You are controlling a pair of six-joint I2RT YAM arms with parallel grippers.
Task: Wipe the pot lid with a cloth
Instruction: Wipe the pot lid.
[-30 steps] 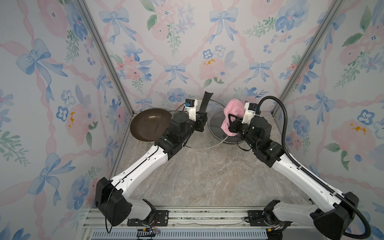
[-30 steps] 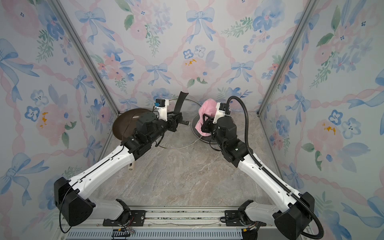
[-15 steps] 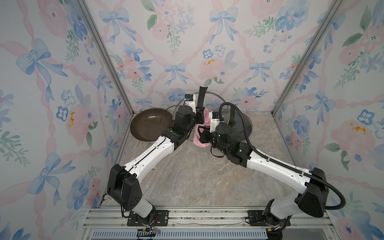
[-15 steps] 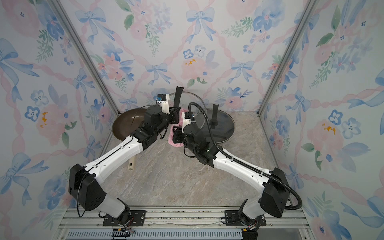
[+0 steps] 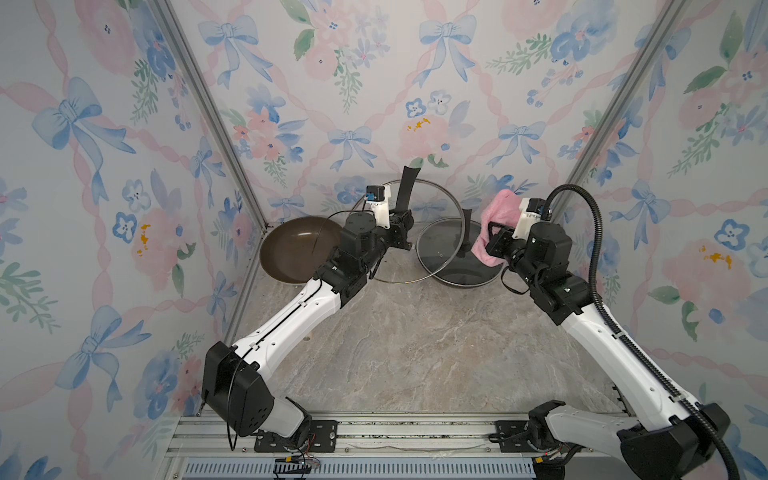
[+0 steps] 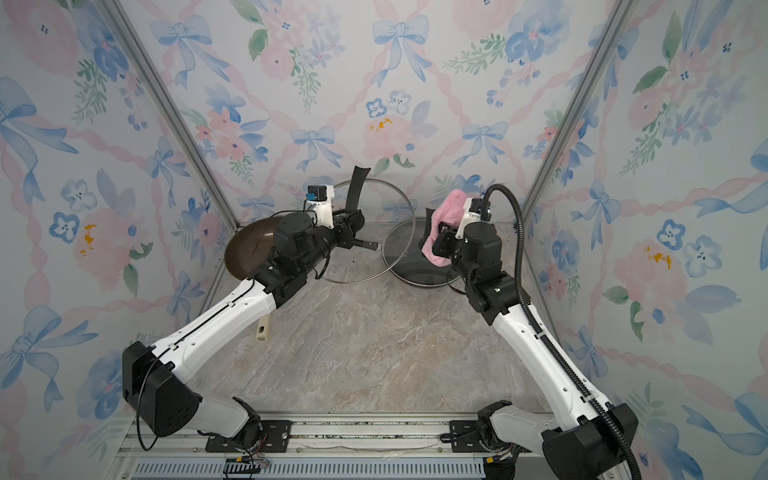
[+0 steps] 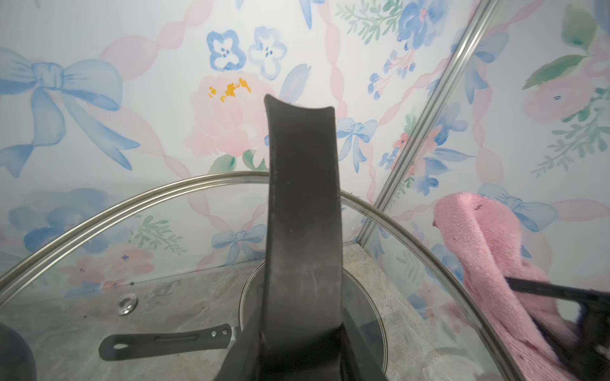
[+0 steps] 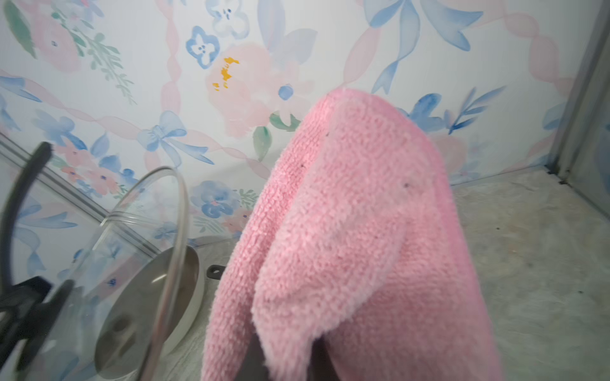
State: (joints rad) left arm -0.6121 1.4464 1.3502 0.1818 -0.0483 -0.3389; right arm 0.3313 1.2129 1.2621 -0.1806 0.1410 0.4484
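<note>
The pot lid [image 5: 432,203], clear glass with a steel rim, stands on edge above the table's back middle. My left gripper [image 5: 400,232] is shut on its black strap handle [image 7: 303,231], which rises straight up from the jaws in the left wrist view. My right gripper [image 5: 494,239] is shut on the pink fuzzy cloth [image 5: 498,212], which drapes over its fingers and hides them in the right wrist view, where the cloth [image 8: 363,231] fills the middle. The cloth hangs to the right of the lid [image 6: 386,208], a short gap away, not touching it.
A brown frying pan [image 5: 299,249] lies at the back left corner, with a pale handle end [image 6: 262,328] showing under the left arm. A dark pan with a smaller glass lid [image 5: 453,259] sits below and behind the cloth, its black handle [image 6: 361,244] pointing left. Walls stand close on three sides.
Half a second ago the cloth was pressed at the lid beside my left gripper. My right arm has swung back to the right with it, and the lid has shifted slightly.
</note>
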